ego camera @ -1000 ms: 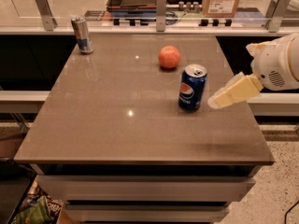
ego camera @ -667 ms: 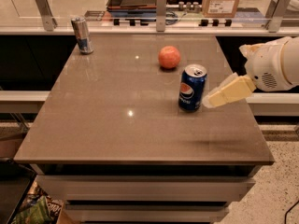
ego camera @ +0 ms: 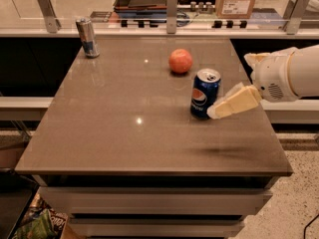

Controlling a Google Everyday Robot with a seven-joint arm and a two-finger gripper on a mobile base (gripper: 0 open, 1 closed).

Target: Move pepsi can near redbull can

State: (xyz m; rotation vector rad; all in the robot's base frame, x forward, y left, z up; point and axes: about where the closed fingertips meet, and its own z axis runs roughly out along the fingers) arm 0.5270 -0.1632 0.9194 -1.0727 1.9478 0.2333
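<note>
Claw (ego camera: 229, 103) sat low over the bench (ego camera: 124, 138), its tip just beside the base of the pepsi can (ego camera: 204, 93). Wide or narrow: could not tell. No grasp evident.

Can stood upright, Pepsi globe logo legible. Orange round fruit (ego camera: 180, 60) lay just beyond it. Redbull can (ego camera: 87, 37) stood at the far corner, well apart from the claw, label unreadable.

Judged: transfer not begun; grasp, carry and set-down all remained.

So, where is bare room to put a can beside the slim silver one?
Bare: the left half of the brown table, from the slim silver-blue can to the front edge, and the strip between that can and the round orange fruit. Crowded: right side, with the cream gripper beside the dark blue Pepsi can.
</note>
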